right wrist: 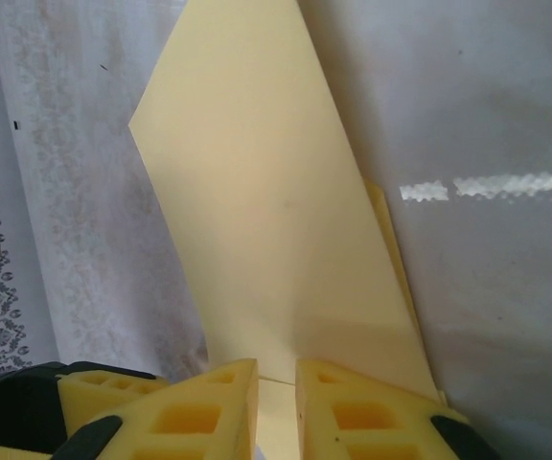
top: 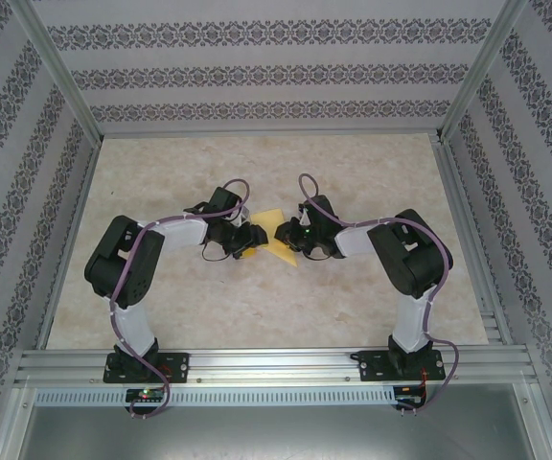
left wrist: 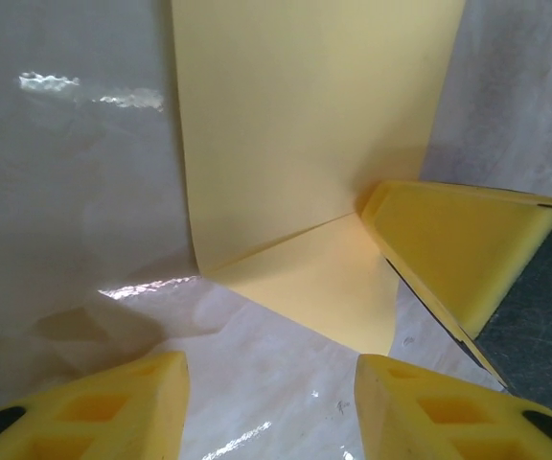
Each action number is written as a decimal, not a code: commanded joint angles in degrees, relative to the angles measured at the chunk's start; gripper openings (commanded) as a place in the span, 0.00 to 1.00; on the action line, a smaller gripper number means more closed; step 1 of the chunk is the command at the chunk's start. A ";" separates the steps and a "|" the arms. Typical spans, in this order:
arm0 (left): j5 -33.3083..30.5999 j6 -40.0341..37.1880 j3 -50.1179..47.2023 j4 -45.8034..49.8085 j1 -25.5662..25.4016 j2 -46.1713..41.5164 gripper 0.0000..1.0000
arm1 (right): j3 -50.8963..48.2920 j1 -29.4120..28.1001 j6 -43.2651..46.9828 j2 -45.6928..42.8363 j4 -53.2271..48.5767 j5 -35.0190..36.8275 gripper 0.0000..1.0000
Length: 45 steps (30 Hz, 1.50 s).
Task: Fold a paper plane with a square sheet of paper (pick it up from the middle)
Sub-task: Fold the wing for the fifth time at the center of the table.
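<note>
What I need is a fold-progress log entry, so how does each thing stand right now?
square sheet of paper: creased, one part raised upright, a lower flap lying on the table.
left tool: open, holding nothing, just short of the paper.
right tool: nearly shut, closing on the paper's near edge.

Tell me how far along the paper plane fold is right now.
Early stage. Done: the square sheet of paper has one crease, with one part raised and a flap lying on the table. Under way: the right gripper is closing on the sheet's edge, while the left gripper hovers open beside it. Left: the remaining folds; the sheet is not yet a pointed dart.
</note>
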State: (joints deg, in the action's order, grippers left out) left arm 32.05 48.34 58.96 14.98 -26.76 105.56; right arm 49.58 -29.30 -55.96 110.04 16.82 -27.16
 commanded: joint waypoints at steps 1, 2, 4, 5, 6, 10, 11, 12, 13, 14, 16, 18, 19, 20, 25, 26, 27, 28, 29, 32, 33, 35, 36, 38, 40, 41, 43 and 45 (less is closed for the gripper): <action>-2.01 0.80 1.56 -1.10 -0.58 0.35 0.50 | -2.44 1.23 -1.17 1.71 -0.14 0.26 0.16; -2.15 0.79 1.67 -1.10 -0.62 0.53 0.50 | -2.80 1.42 -1.58 1.72 0.50 -0.06 0.16; -1.55 0.79 2.03 -1.39 -0.67 1.11 0.50 | -3.33 1.78 -2.54 1.67 1.49 -0.60 0.15; -1.10 0.95 2.19 -1.75 -0.76 1.43 0.50 | -3.50 1.96 -3.01 1.59 1.86 -0.99 0.15; -0.65 1.13 2.42 -2.11 -0.84 1.72 0.49 | -3.87 2.04 -3.59 1.56 2.67 -1.33 0.15; -0.48 1.24 3.30 -1.94 -1.36 2.70 0.47 | -4.54 2.23 -4.68 0.47 4.14 -2.45 0.15; -0.58 1.28 3.30 -1.89 -1.37 2.87 0.47 | -4.47 2.23 -4.61 0.18 4.19 -2.82 0.15; -0.68 1.25 3.33 -1.80 -1.42 2.97 0.46 | -4.20 2.18 -4.42 -0.34 4.08 -3.19 0.15; -0.84 1.23 3.40 -1.71 -1.37 3.03 0.45 | -3.92 2.23 -3.88 -1.11 3.54 -3.23 0.16; -0.94 1.23 3.36 -1.64 -1.36 3.16 0.45 | -3.48 2.19 -2.91 -1.98 2.46 -2.90 0.16; -1.05 1.26 3.49 -1.49 -1.38 3.25 0.45 | -1.52 1.60 0.87 -4.54 -3.08 -0.80 0.16; -1.23 1.15 3.41 -1.26 -1.36 3.25 0.45 | 0.73 0.58 4.98 -6.69 -9.90 2.60 0.16; -1.44 1.12 3.37 -1.19 -1.43 3.16 0.45 | 1.84 -0.05 6.90 -7.49 -13.01 4.26 0.16; -1.47 1.05 3.40 -1.11 -1.40 3.16 0.45 | 2.57 -0.44 8.11 -7.99 -14.95 5.32 0.16; -0.95 0.72 3.40 -1.18 -1.37 3.21 0.45 | 3.78 -1.46 10.47 -8.83 -19.31 8.81 0.16; -0.85 0.67 3.43 -1.17 -1.44 3.19 0.45 | 3.89 -1.46 10.60 -8.71 -19.77 9.28 0.16; -0.86 0.62 3.36 -1.14 -1.36 3.25 0.45 | 4.01 -1.45 10.79 -8.62 -20.39 10.06 0.16; -0.78 0.47 3.45 -1.10 -1.43 3.25 0.45 | 4.14 -1.42 10.99 -8.54 -20.90 10.74 0.17; -0.70 0.44 3.49 -1.10 -1.45 3.32 0.45 | 4.36 -1.51 11.26 -8.28 -21.40 11.26 0.17; -0.41 0.38 3.69 -1.01 -1.37 3.60 0.45 | 5.04 -1.46 11.74 -7.33 -22.73 11.91 0.17; -0.32 0.36 3.73 -1.01 -1.43 3.57 0.45 | 5.13 -1.46 11.66 -7.00 -22.79 11.93 0.17; -0.07 0.39 3.83 -1.00 -1.45 3.62 0.45 | 5.29 -1.46 11.79 -6.31 -22.78 11.58 0.17; 0.10 0.41 3.85 -1.09 -1.41 3.68 0.45 | 5.35 -1.41 11.71 -5.93 -22.79 11.43 0.17; 0.37 0.41 3.81 -1.13 -1.41 3.77 0.46 | 5.41 -1.31 11.46 -5.34 -22.71 11.26 0.17; 0.63 0.38 3.71 -1.10 -1.36 3.73 0.46 | 5.35 -1.12 10.95 -4.85 -22.70 11.26 0.17; 0.72 0.49 3.73 -1.09 -1.48 3.81 0.46 | 5.20 -0.89 10.60 -4.75 -22.62 11.25 0.17; 0.82 0.45 3.71 -1.10 -1.54 3.87 0.47 | 4.43 -0.27 9.46 -4.53 -21.73 10.69 0.19; 0.97 0.44 3.79 -1.28 -1.55 3.90 0.48 | 3.62 0.35 8.39 -4.56 -20.71 10.11 0.19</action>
State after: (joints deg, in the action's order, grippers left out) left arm 31.79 48.80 61.41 14.55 -27.55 108.33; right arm 53.63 -29.98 -46.19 104.64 -5.43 -17.23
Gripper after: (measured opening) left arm 0.476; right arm 0.186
